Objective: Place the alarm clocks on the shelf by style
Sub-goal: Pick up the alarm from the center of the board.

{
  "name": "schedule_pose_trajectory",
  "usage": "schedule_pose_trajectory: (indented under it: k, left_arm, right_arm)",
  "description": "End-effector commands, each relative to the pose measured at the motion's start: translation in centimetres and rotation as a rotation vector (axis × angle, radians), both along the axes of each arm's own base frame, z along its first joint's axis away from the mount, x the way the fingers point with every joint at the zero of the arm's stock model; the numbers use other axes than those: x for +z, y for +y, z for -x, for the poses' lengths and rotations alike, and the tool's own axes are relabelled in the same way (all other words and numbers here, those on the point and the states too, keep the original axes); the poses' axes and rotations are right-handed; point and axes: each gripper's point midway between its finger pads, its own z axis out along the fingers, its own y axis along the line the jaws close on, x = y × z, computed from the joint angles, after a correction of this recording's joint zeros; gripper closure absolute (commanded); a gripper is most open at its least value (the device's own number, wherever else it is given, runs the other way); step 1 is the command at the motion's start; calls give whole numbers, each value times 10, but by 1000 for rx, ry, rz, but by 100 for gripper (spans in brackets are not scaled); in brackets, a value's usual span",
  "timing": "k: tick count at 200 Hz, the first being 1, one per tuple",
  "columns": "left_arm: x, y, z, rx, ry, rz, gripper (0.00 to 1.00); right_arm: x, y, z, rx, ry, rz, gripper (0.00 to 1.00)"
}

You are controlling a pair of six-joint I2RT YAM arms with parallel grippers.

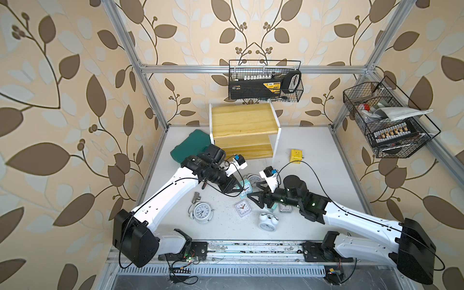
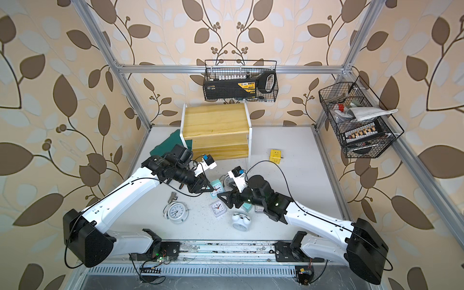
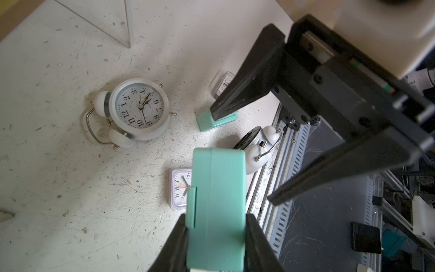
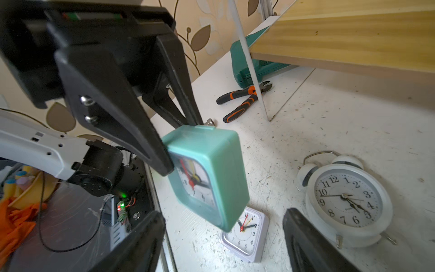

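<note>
Mint clock (image 1: 243,192) hangs clear of the worktop (image 1: 226,226) in a top view, clamped by the left claw (image 1: 239,190). Left wrist view: both jaws press its sides. Right wrist view: right claw (image 4: 226,237) is open and empty, facing the clock; shelf (image 4: 353,40) stands behind.

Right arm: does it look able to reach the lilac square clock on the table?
Probably yes. The right tool is open and empty, the lilac clock lies uncovered nearby; the mint clock in the left tool hangs close.
</note>
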Motion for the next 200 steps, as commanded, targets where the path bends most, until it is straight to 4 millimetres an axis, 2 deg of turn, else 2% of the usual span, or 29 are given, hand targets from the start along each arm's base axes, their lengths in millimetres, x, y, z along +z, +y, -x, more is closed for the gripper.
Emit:
schedule_pose_trajectory:
  k: [1, 43, 76, 139, 200]
  left_arm:
    - [23, 2, -16, 71, -54, 41, 78]
    - [21, 6, -22, 101, -33, 36, 78]
    - [22, 5, -20, 93, -23, 47, 78]
    - [17, 6, -18, 88, -16, 41, 77]
    - [18, 4, -16, 79, 0, 50, 75]
  right_arm:
    - [25, -4, -22, -175, -114, 16, 16]
    - [31, 16, -12, -210, -223, 36, 7]
    - [33, 30, -12, -229, -267, 49, 7]
    - [29, 46, -22, -261, -264, 92, 16]
    - [19, 49, -31, -294, -269, 158, 23]
